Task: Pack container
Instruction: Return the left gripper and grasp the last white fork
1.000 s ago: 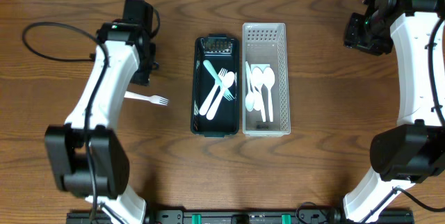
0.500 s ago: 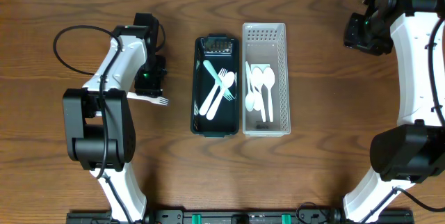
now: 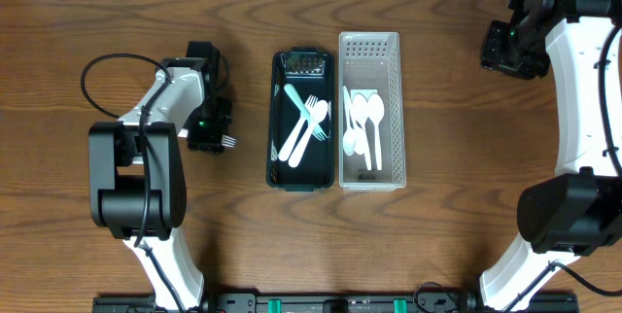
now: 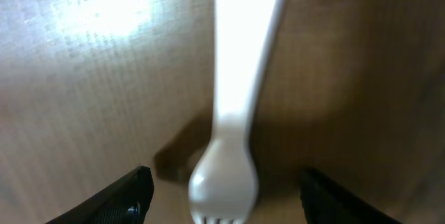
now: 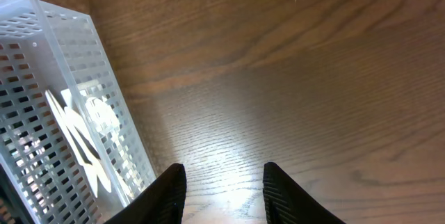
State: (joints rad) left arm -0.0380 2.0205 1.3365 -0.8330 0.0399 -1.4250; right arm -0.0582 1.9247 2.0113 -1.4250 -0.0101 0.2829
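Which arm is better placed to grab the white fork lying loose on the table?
Left. The left gripper hangs right over the white fork, open jaws on either side of it. The right gripper is far off, beyond the white basket.

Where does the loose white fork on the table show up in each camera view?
Overhead: white fork left of the black tray, only tines showing beside the left tool.
Left wrist: centre, tines down, between the tool's fingers.
Right wrist: not in it.
Shared landmark: the left tool.
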